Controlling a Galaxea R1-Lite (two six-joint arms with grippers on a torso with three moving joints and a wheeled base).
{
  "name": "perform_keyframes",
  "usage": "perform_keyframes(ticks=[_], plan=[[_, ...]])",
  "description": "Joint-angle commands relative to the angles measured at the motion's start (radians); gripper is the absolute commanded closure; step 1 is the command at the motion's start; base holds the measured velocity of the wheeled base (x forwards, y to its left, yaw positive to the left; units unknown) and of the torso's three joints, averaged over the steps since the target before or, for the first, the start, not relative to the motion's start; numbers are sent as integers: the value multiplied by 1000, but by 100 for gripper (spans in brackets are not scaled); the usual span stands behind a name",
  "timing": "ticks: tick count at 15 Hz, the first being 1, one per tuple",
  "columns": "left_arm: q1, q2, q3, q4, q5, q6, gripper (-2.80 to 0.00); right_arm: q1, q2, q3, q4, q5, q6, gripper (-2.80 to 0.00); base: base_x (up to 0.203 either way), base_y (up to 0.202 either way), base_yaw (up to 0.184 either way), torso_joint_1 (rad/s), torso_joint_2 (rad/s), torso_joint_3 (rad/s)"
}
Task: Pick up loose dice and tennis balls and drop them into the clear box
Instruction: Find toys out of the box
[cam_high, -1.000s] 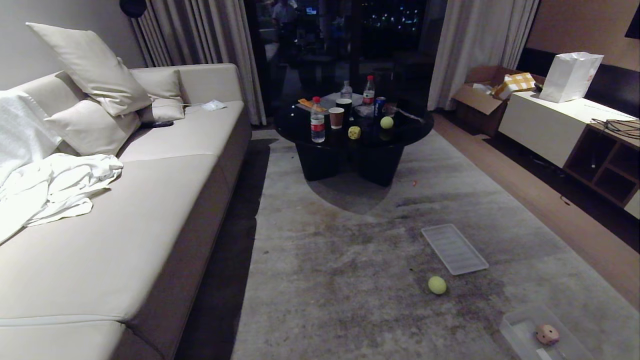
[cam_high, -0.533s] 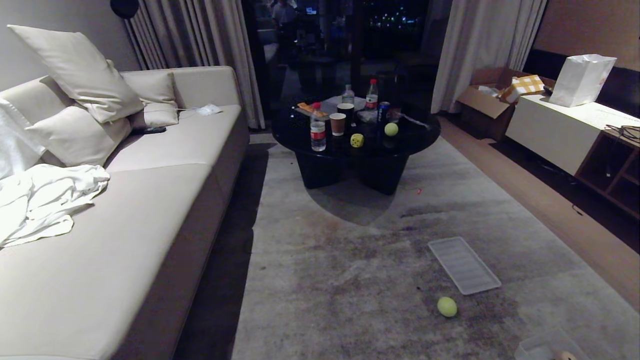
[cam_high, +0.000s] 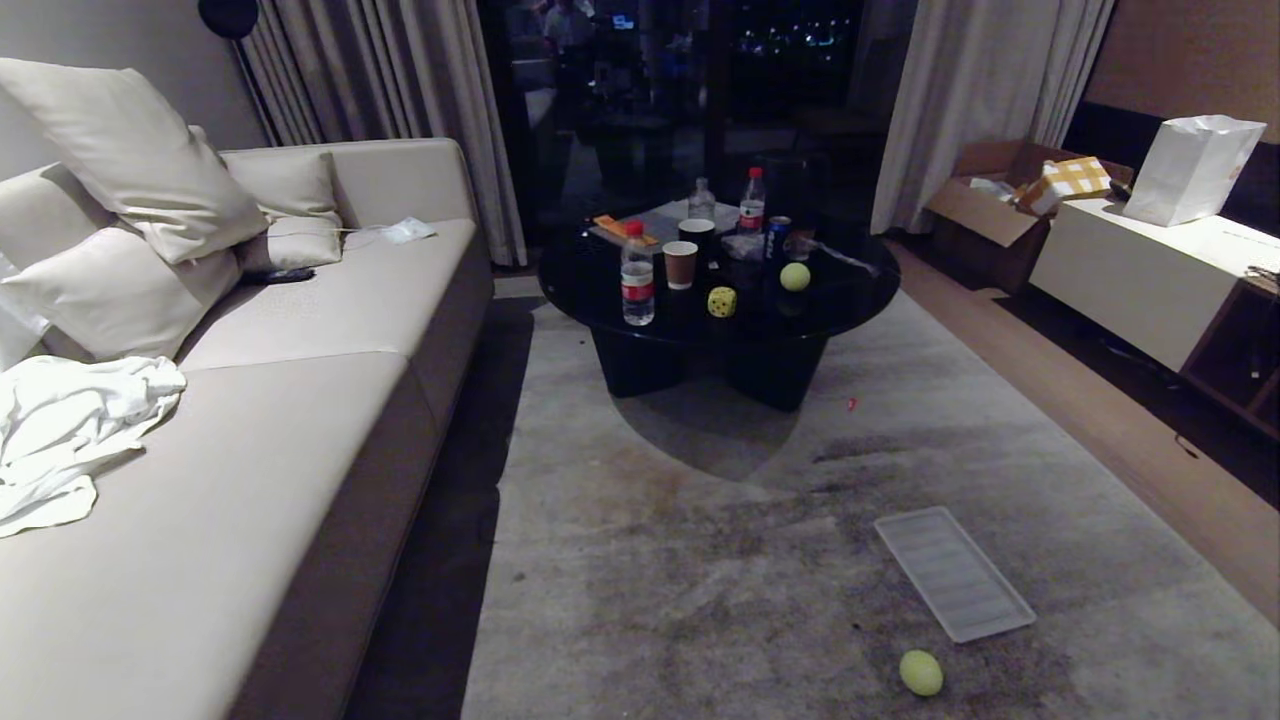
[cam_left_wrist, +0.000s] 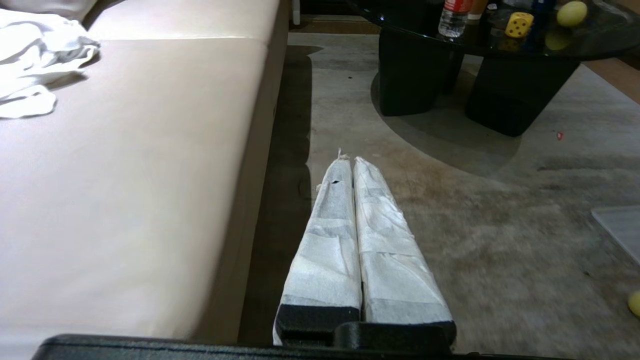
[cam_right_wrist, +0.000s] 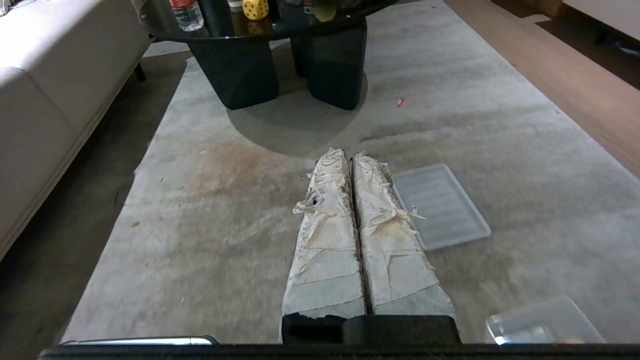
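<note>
Since a second ago the whole head view has slid: the camera has moved toward the black round surface (cam_high: 700, 320), so the clear box, then at the lower right with a beige die in it, has dropped out of the head view; only a clear corner (cam_right_wrist: 542, 322) shows at the edge of the right wrist view, likely that box. The things themselves lie as they did.

One tennis ball (cam_high: 921, 673) lies on the rug (cam_high: 700, 560) near the bottom of the head view, just beside the ribbed clear lid (cam_high: 953, 572) but apart from it. The pale yellow die (cam_high: 722, 302) and the second tennis ball (cam_high: 795, 277) sit on the surface, near each other, among a water bottle (cam_high: 637, 287), a paper cup (cam_high: 680, 264), a can and more bottles. A sofa (cam_high: 300, 400) runs along the left.

Both arms are parked low and pointing forward: the left gripper (cam_left_wrist: 347, 162) has its padded fingers pressed together and empty, and so has the right gripper (cam_right_wrist: 348, 156).

Risks, as I judge them: the rug ball is close to the base's path and could be nudged and roll off. On the surface, a reach for the die or ball may knock the upright bottle or cup standing close by, and the ball could roll across the glossy top if touched before the gripper closes. With the box out of the head view, a drop may miss it or land on the lid instead
</note>
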Motion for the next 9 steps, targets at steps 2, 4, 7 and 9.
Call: perform_keyframes(ticks=[2, 4, 7, 9], plan=[[0, 2, 2, 0, 0, 1, 0, 0, 1, 8, -1, 0, -1, 0, 184, 0, -2, 2, -4, 2], [0, 2, 2, 0, -1, 4, 0, 0, 1, 8, -1, 0, 1, 0, 182, 0, -1, -1, 6, 0], [0, 2, 2, 0, -1, 4, 0, 0, 1, 8, -1, 0, 1, 0, 66, 0, 1, 0, 2, -1], [0, 2, 2, 0, -3, 6, 0, 0, 1, 8, -1, 0, -1, 0, 0, 0, 0, 0, 0, 0]])
